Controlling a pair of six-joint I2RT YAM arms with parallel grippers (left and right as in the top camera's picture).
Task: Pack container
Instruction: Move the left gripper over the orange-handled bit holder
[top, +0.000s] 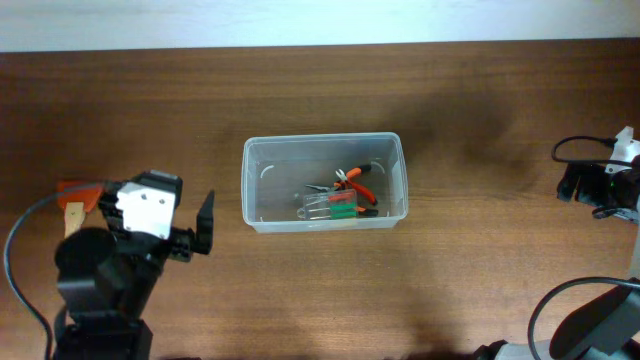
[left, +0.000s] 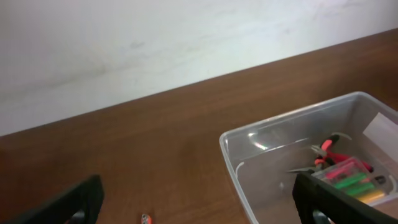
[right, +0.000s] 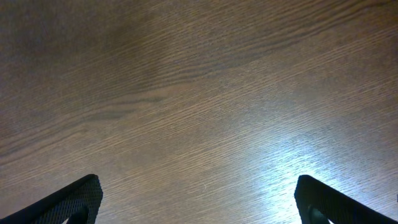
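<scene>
Two arms at opposite ends of your table, your left gripper spread wide, holding nothing, angled toward the container mid-table, your right gripper equally wide, empty, facing down at wood, orange pliers inside the container.

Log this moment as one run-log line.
container: mid-table, red pliers and green tools inside | left gripper: open, empty, left of container | right gripper: open, empty, over table

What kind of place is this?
Probably a robot workbench in a lab: a brown wooden table against a white wall, a black robot arm, and a clear plastic rectangular tub holding small hand tools.
</scene>
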